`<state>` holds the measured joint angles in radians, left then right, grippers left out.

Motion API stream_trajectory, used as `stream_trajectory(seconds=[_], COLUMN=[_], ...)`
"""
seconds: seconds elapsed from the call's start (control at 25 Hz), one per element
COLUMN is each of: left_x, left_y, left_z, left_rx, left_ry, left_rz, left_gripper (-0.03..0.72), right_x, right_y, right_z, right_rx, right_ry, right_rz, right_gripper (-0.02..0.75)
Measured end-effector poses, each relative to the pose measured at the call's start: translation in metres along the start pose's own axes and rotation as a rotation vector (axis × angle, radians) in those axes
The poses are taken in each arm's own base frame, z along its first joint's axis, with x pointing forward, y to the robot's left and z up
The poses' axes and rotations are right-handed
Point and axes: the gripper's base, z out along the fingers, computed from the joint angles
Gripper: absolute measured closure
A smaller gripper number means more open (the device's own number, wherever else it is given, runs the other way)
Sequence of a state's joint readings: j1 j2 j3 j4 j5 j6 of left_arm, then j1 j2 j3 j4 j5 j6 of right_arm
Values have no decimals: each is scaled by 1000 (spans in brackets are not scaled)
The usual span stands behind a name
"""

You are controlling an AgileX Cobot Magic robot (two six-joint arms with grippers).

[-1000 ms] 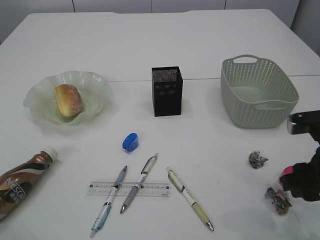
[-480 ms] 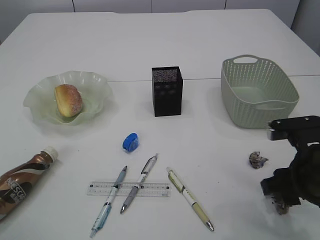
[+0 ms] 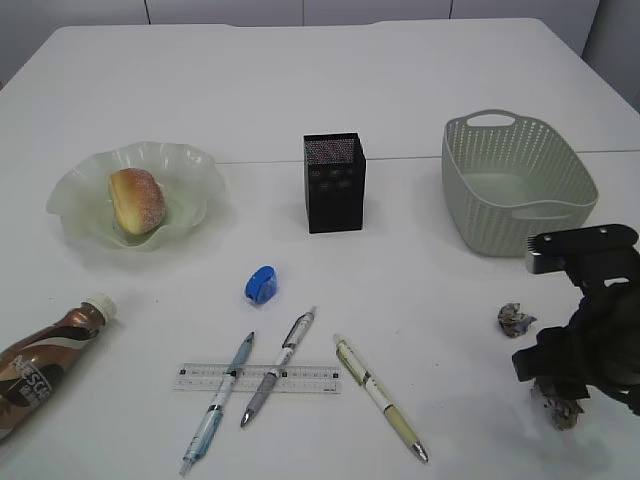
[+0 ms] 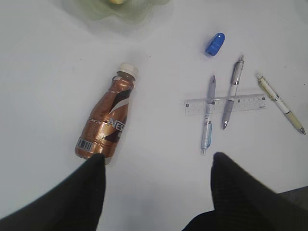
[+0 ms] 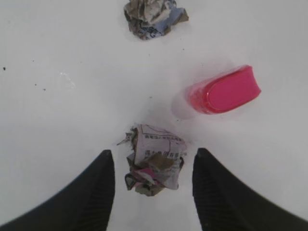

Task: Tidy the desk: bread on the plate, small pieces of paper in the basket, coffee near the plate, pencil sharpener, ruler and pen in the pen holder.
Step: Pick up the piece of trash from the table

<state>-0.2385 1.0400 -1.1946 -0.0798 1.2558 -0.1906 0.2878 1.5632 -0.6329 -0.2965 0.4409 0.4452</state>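
Swinging in over the past second, your right gripper (image 5: 153, 185) stood with jaws open astride the nearer paper ball (image 5: 155, 164), not yet gripping, the basket (image 3: 515, 185) empty; your left gripper (image 4: 156, 192) hung open too.

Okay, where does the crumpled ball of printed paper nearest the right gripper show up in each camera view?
Exterior view: the crumpled paper ball lies at lower right, partly hidden under the right arm.
Left wrist view: not in it.
Right wrist view: lower centre, between the open fingers of the right gripper.
Shared landmark: the second, smaller crumpled paper ball, farther out on the white desk; top centre in the right wrist view.
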Motion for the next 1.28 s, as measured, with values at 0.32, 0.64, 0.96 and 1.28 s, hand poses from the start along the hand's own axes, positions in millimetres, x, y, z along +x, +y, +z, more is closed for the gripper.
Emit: stream_trajectory(seconds=[0.32, 0.64, 0.96, 1.28], left_x=[0, 1, 1, 1], left_y=[0, -3, -3, -3], left_z=[0, 0, 0, 0], left_rx=[0, 11, 11, 11], left_ry=[0, 4, 4, 4], left_rz=[0, 15, 15, 15], left_gripper=[190, 190, 190, 190], right_x=[-1, 1, 1, -1], right_y=[0, 0, 2, 3], right_z=[0, 11, 19, 19], right_rx=[3, 13, 11, 0], right_ry=[-12, 25, 42, 20], right_rz=[-11, -26, -31, -31], right_gripper=[324, 323, 324, 323])
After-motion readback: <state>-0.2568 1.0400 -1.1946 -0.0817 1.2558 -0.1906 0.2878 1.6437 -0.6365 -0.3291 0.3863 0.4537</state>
